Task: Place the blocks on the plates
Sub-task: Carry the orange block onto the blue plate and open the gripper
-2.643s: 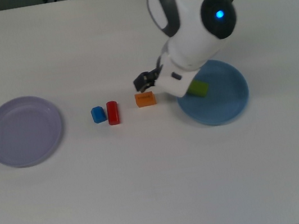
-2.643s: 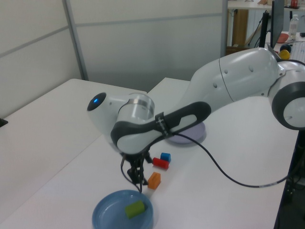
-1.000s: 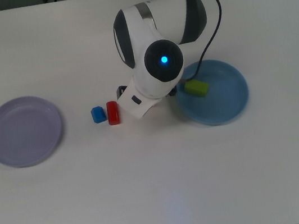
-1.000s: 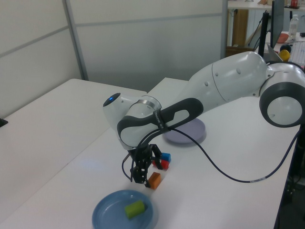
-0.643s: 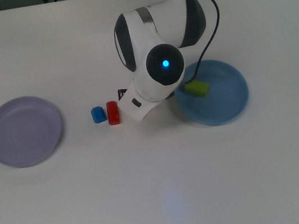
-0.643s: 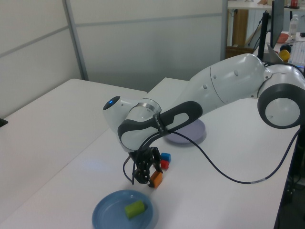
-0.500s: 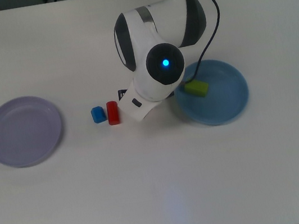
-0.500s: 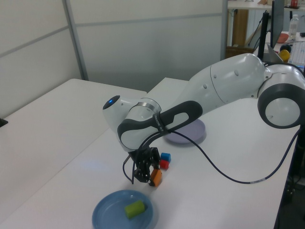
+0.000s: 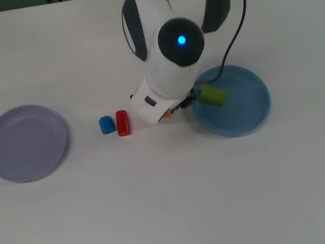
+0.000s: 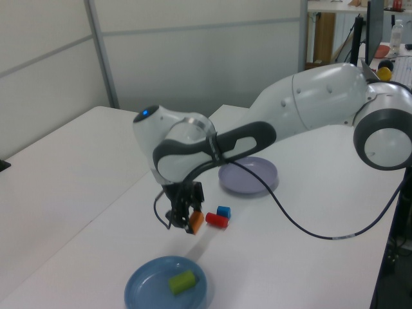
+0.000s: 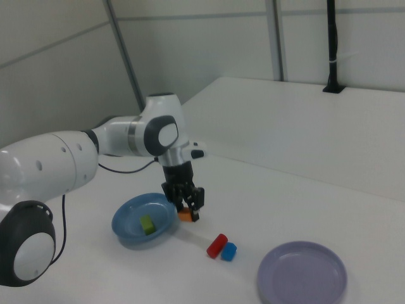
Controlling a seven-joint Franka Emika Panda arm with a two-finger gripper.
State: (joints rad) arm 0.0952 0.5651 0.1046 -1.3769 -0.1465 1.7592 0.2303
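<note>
My gripper (image 10: 186, 222) is shut on the orange block (image 10: 196, 221) and holds it a little above the table, between the other loose blocks and the light blue plate (image 10: 147, 287). In the right view the gripper (image 11: 189, 211) hangs beside the blue plate's (image 11: 128, 229) rim. In the top view the arm hides the fingers and only a sliver of the orange block (image 9: 167, 114) shows. The green block (image 9: 213, 95) lies on the blue plate (image 9: 243, 116). The red block (image 9: 122, 123) and blue cube (image 9: 106, 124) sit side by side on the table. The lavender plate (image 9: 25, 143) holds nothing.
The white table carries only the plates and blocks. A black cable (image 10: 302, 230) loops from the arm above the table. A grey partition wall (image 10: 193, 58) stands behind the table in the left view.
The gripper came down over the orange block, shut on it and has lifted it off the table. The arm's wrist has risen. The other blocks and both plates have not moved.
</note>
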